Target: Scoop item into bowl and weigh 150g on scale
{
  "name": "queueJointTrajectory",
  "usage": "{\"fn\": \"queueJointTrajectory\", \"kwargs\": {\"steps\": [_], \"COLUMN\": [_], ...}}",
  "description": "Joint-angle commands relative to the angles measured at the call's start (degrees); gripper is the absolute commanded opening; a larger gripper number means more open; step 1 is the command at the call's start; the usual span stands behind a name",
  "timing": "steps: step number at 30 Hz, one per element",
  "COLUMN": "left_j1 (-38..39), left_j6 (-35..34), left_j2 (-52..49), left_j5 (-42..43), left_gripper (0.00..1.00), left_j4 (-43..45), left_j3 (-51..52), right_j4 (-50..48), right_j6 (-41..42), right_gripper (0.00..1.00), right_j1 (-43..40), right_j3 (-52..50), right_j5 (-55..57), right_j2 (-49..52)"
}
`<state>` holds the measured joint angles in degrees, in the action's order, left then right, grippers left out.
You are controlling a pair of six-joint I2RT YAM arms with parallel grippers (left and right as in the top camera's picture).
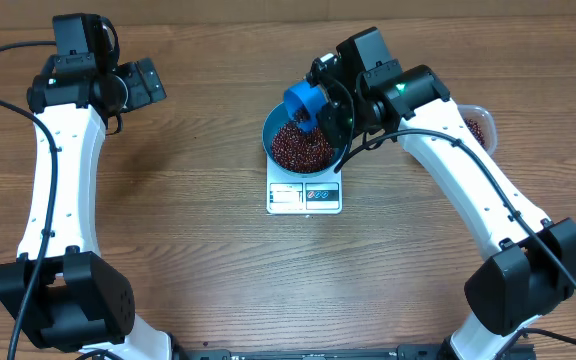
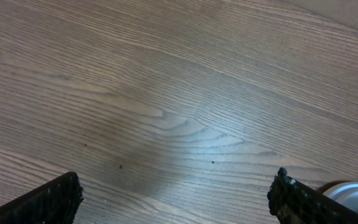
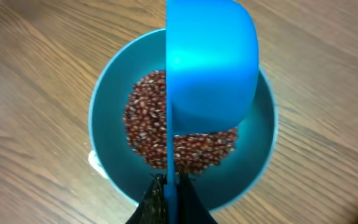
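Status: mid-fill, by the look of it. The table (image 1: 168,230) is carrying the scale (image 1: 305,197), which is sitting just below and ahead of the right gripper (image 3: 169,199). The bowl (image 1: 267,140) is standing on the scale, directly under those jaws, and is holding a good mound of beans (image 1: 298,150). More beans are showing in the tub (image 1: 478,122), behind the right jaws and beside the forearm. The display is coming through too small to read, so can't tell whether the target weight is being hit. Remaining, I'd judge: checking the number, then topping up or stopping.

Off to the side, the left gripper (image 2: 179,193) is hanging well apart from all of it, jaws spread wide, only bare wood between them.

The right jaws are pinching together on the scoop (image 3: 210,68) handle.

Orientation:
- The scale is lying square, its display edge pointing toward the robot's base.
- The bowl is sitting upright, mouth up; it's round, so no long axis.
- The scoop's long axis is running straight out from the jaws, with the cup at the far end over the beans. It's lying rolled on edge, handle showing edge-on and the cup's back bulging to one side, which looks like a pour attitude.
- No beans are visibly falling.
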<state>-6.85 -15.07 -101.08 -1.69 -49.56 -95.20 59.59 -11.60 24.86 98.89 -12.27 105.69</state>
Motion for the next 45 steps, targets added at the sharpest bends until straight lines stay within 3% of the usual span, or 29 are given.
{"fn": "queueJointTrajectory", "kwargs": {"steps": [1, 8, 18, 24, 35, 45], "left_j1": [0.46, 0.46, 0.46, 0.46, 0.46, 0.46], "left_j6": [-0.17, -0.17, -0.17, -0.17, -0.17, -0.17], "left_j2": [-0.50, -0.50, -0.50, -0.52, -0.52, -0.50], "left_j5": [0.24, 0.24, 0.24, 0.24, 0.22, 0.24], "left_gripper": [1.00, 1.00, 1.00, 1.00, 1.00, 0.99], "left_j4": [0.09, 0.09, 0.09, 0.09, 0.09, 0.09], "left_j3": [-0.39, -0.39, -0.39, -0.39, -0.39, -0.39], "right_j4": [0.17, 4.59, 14.25, 18.93, 20.94, 20.94], "right_j6": [1.44, 2.43, 2.60, 2.60, 2.64, 5.84], "right_gripper": [0.04, 0.04, 0.04, 0.04, 0.04, 0.04], "right_j1": [-1.92, -10.84, -32.41, -38.51, -36.15, -27.43], "right_j3": [3.76, 8.37, 8.33, 8.33, 8.17, 7.82], "right_j5": [-5.25, -5.40, -4.59, 0.55, 15.63, 31.71], "right_j2": [-2.40, -4.02, -3.96, -3.93, -3.89, -3.89]}}
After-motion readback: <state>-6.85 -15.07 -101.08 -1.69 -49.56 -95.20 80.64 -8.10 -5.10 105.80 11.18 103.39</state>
